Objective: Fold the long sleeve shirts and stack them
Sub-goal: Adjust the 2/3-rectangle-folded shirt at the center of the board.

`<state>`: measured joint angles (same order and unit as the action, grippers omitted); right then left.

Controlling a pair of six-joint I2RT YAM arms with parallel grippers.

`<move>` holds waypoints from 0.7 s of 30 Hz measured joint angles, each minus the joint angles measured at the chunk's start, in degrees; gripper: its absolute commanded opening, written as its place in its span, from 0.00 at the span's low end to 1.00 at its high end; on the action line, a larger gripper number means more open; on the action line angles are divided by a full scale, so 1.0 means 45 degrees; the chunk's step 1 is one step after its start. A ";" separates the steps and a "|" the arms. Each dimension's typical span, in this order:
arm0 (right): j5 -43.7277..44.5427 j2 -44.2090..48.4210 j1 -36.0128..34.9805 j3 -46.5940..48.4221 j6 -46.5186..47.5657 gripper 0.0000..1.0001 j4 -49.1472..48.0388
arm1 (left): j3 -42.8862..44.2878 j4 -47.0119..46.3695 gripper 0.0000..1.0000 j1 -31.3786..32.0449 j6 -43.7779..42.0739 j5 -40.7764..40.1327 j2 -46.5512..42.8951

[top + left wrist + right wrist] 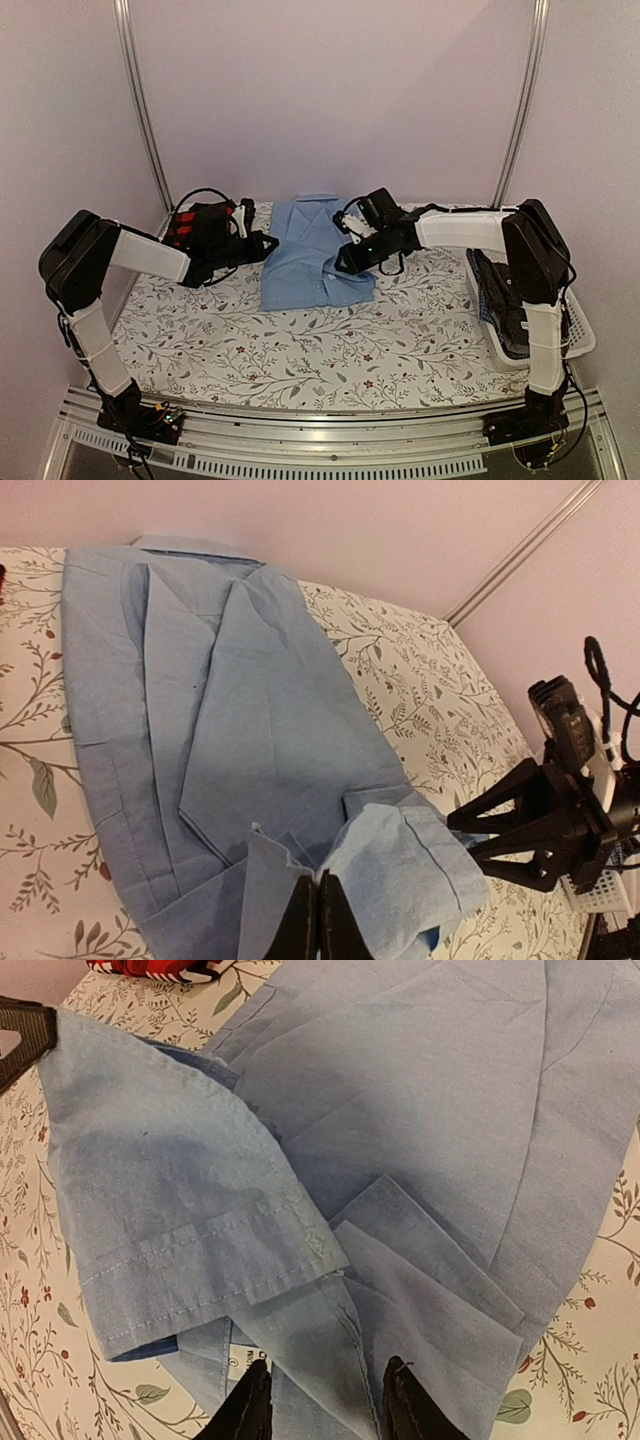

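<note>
Plainly, the light blue shirt (315, 255) lay at the middle of the floral tabletop (300, 350), toward its far side. Its long axis ran near to far, collar toward the far wall and hem at the near end, where a flap was doubled over. The left claw (265, 243) was closed at its left edge; whether it pinched cloth could not be told. The right claw (345, 262) stood open over the flap. A red-and-black plaid shirt (182, 225) lay far left, and dark shirts (500, 300) filled a white basket (580, 340) at the right. Pale lilac walls (330, 90) enclosed the tabletop.
</note>
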<state>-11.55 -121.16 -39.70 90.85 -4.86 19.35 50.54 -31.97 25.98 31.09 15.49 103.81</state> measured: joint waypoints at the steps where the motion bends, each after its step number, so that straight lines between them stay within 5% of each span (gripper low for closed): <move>1: -0.0058 -0.0058 0.0010 0.0015 0.0000 0.36 0.0000 | 0.0005 0.0000 0.00 0.0000 0.0000 0.0029 0.0000; 13: -0.0525 -0.0758 0.0277 0.0112 -0.0112 0.35 0.0029 | 0.0058 0.0029 0.00 0.0000 0.0000 0.0121 0.0000; 19: -0.0719 -0.0758 0.0311 0.0112 -0.0185 0.01 0.0005 | 0.0068 0.0029 0.00 0.0000 -0.0005 0.0121 0.0000; 21: -0.0806 -0.0758 0.0311 0.0112 -0.0345 0.00 0.0024 | 0.0068 0.0029 0.00 0.0000 0.0000 0.0126 0.0000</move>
<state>-15.18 -124.57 -38.30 91.35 -6.42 19.46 50.85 -31.83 25.98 31.09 16.05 103.81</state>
